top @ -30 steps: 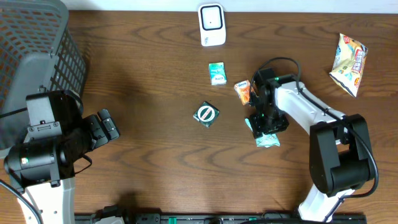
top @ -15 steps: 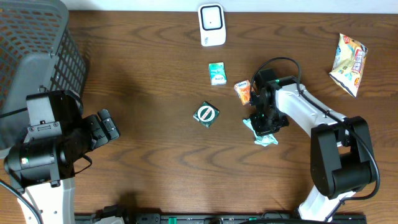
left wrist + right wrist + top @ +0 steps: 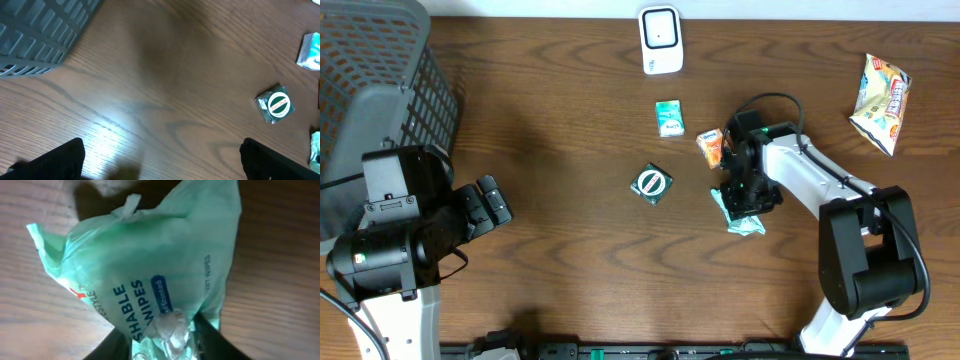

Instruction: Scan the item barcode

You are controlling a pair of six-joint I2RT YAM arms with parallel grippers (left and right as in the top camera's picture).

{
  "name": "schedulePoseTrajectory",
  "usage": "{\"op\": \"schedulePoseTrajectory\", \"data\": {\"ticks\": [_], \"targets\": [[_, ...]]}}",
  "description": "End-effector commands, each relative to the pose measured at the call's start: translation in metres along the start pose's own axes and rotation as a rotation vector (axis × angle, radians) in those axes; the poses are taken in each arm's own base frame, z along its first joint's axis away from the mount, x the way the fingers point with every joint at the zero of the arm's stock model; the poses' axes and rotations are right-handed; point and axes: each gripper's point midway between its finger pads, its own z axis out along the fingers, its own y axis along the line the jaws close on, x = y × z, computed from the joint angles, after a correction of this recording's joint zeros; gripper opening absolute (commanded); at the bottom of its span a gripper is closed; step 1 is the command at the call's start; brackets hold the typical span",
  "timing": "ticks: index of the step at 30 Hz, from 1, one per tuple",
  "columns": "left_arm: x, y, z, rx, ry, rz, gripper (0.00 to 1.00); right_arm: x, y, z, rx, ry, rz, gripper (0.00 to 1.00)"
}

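Left tool [image 3: 495, 200] at the near left, fingers spread wide, holding nothing, over bare wood of the table [image 3: 550, 270]. Right tool [image 3: 744, 200] is down on the green flushable wipes pack [image 3: 752, 225], which lies on the table right of centre; the wrist view shows crumpled wrapper between the dark fingers, jaws part-way apart, can't tell if they actually pinch it. Left of the pack, apart from it, is a square green packet with a round logo [image 3: 651, 184]. Just beyond the tool is a small orange packet [image 3: 710, 147], then a small green-white box [image 3: 668, 117]. White scanner [image 3: 660, 39] at the far edge, well apart from the pack. Snack bag [image 3: 880, 100] far right, grey basket [image 3: 380, 80] far left.
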Motion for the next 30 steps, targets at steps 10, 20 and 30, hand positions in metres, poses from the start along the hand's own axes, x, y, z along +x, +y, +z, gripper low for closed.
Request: {"op": "schedulePoseTrajectory", "data": {"ticks": [10,20,30], "targets": [[0.000,0.004,0.001,-0.019,-0.003,-0.014,0.98,-0.001,-0.006,0.004,0.052,0.005,-0.002,0.52],[0.000,0.004,0.001,-0.019,-0.003,-0.014,0.98,-0.007,-0.006,0.006,0.050,-0.022,-0.022,0.48],[0.000,0.004,0.001,-0.019,-0.003,-0.014,0.97,-0.012,-0.005,0.007,0.047,-0.045,-0.025,0.01]]}}
